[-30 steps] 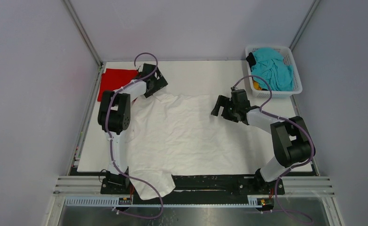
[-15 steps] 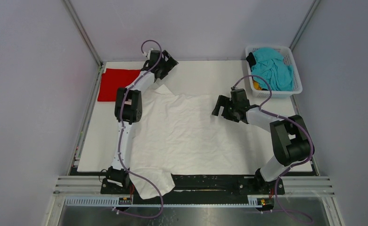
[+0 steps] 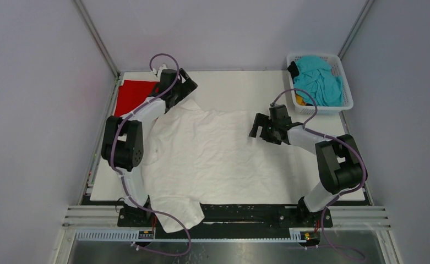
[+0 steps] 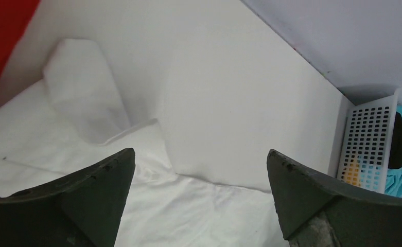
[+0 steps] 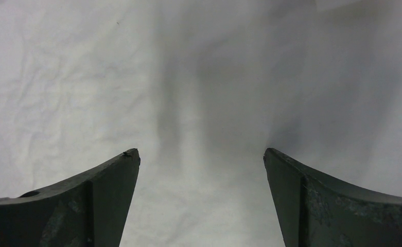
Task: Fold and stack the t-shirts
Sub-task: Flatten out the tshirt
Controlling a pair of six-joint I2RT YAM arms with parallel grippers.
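A white t-shirt (image 3: 212,157) lies spread flat over the table, one sleeve hanging over the near edge. It also shows in the left wrist view (image 4: 137,206) and fills the right wrist view (image 5: 85,77). A folded red t-shirt (image 3: 131,94) lies at the far left; its edge shows in the left wrist view (image 4: 0,36). My left gripper (image 3: 180,94) is open and empty above the white shirt's far left sleeve (image 4: 83,98). My right gripper (image 3: 259,127) is open and empty just above the shirt's right edge. Teal (image 3: 320,80), orange and dark shirts sit in the basket.
A white plastic basket (image 3: 342,102) stands at the far right corner, also in the left wrist view (image 4: 368,139). Bare white table (image 3: 234,88) lies behind the shirt. Metal frame posts and grey walls enclose the table.
My left arm swung out over the far edge, then came back toward the white shirt's far left sleeve. The right gripper shifted only slightly. The shirt's far left corner lies flatter.
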